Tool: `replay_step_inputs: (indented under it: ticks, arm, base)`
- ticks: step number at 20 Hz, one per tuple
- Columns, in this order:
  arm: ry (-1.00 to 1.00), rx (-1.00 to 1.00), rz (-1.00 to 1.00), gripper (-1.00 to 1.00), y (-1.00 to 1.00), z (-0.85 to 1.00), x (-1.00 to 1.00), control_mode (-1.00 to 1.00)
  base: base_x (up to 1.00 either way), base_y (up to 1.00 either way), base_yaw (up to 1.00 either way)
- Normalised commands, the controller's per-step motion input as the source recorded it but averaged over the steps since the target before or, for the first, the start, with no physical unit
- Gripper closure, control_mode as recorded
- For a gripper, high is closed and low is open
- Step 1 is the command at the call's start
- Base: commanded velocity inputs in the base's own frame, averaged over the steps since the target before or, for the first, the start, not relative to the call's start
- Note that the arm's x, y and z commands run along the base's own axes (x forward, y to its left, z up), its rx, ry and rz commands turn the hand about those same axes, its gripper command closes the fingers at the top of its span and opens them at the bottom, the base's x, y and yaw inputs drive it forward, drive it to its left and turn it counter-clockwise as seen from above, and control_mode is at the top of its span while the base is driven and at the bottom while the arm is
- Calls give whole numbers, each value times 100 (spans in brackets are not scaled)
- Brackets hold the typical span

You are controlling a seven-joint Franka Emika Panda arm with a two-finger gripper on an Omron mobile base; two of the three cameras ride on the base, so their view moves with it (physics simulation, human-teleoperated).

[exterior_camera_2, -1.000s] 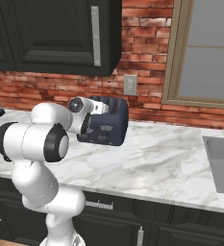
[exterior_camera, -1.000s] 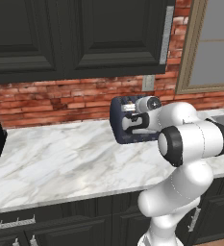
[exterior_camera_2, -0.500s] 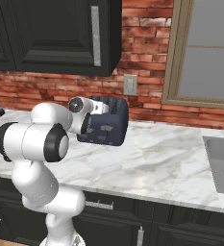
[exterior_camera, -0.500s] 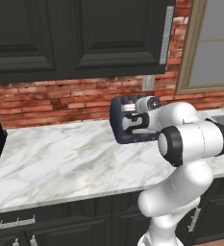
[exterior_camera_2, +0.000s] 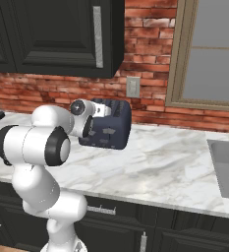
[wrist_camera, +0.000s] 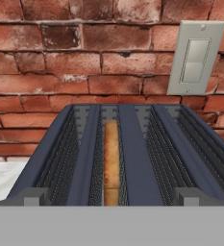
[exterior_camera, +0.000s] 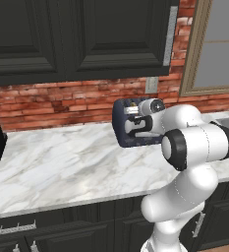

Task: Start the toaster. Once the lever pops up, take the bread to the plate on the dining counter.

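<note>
Gripper (exterior_camera: 131, 118), jaws spread wide and holding nothing, hovers at the near face of the navy-blue toaster (exterior_camera: 130, 132), which stands on the marble wall counter (exterior_camera: 62, 162) against the brick wall (exterior_camera: 62, 101). Golden-brown bread (wrist_camera: 111, 158) sits upright in the toaster's second slot from the left, beneath a grey wall switch (wrist_camera: 195, 57).

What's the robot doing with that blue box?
That box is a toaster on the marble counter by the brick wall. The robot's arm reaches to it, with the gripper open at its front, holding nothing. The hand view looks down into the slots: a slice of bread sits deep in the second one from the left, still inside.
</note>
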Motion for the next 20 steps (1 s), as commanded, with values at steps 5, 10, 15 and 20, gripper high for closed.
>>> replay_step_inputs:
  ticks: [5,10,15,20]
  arm:
    - [0,0,0,-100,0,0,0,-100]
    - [0,0,0,-100,0,0,0,-100]
    - [0,0,0,-100,0,0,0,-100]
    - [0,0,0,-100,0,0,0,-100]
  base:
    - [0,0,0]
    - [0,0,0]
    - [0,0,0]
    - [0,0,0]
